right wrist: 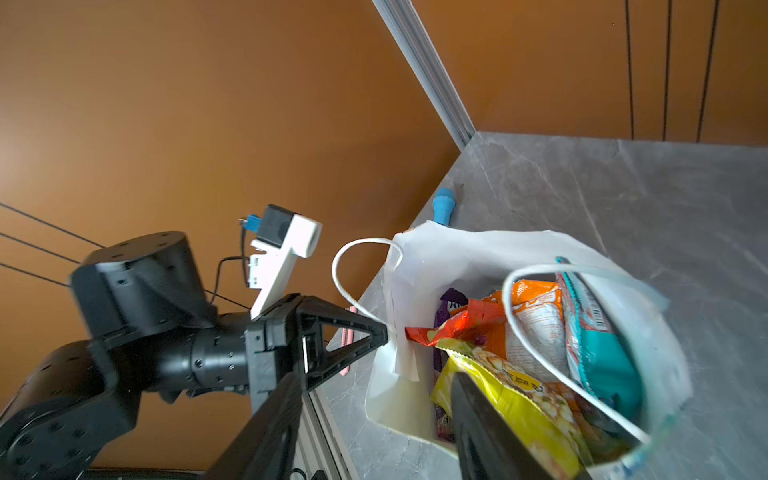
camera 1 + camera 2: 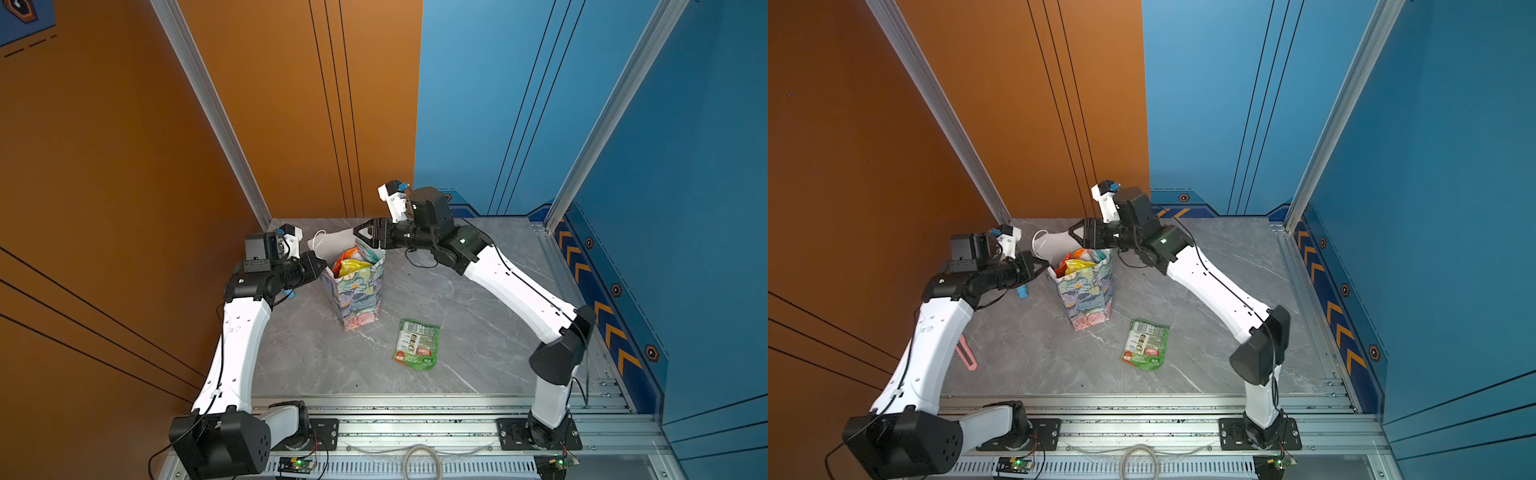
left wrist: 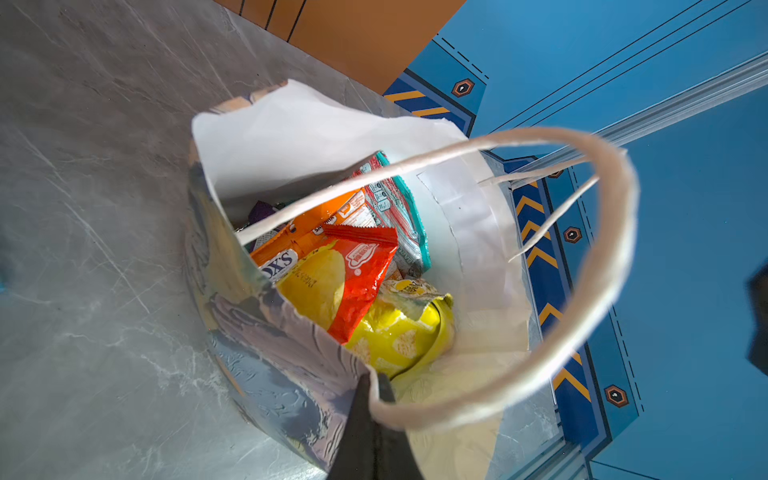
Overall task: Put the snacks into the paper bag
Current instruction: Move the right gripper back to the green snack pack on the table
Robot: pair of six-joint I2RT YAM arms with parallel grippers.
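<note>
The floral paper bag [image 2: 359, 295] [image 2: 1088, 295] stands upright mid-table, its mouth open. Inside lie several snacks [image 2: 351, 264] [image 2: 1075, 264]: a red packet [image 3: 357, 274], a yellow packet [image 3: 399, 332] [image 1: 511, 395], an orange packet [image 3: 307, 237] and a teal packet [image 1: 598, 345]. One green packet [image 2: 417, 343] [image 2: 1145, 343] lies flat on the table, in front of the bag and to its right. My left gripper [image 2: 326, 266] [image 3: 372, 380] is shut on the bag's left rim. Over the bag's far rim hovers my right gripper [image 2: 360, 233] [image 1: 376, 376], open and holding nothing.
A light-blue stick [image 2: 1022, 293] [image 1: 444, 203] lies left of the bag, under my left arm. A pink strip [image 2: 966, 353] lies near the table's left edge. Orange and blue walls close in the back and sides. A metal rail [image 2: 415, 409] runs along the front.
</note>
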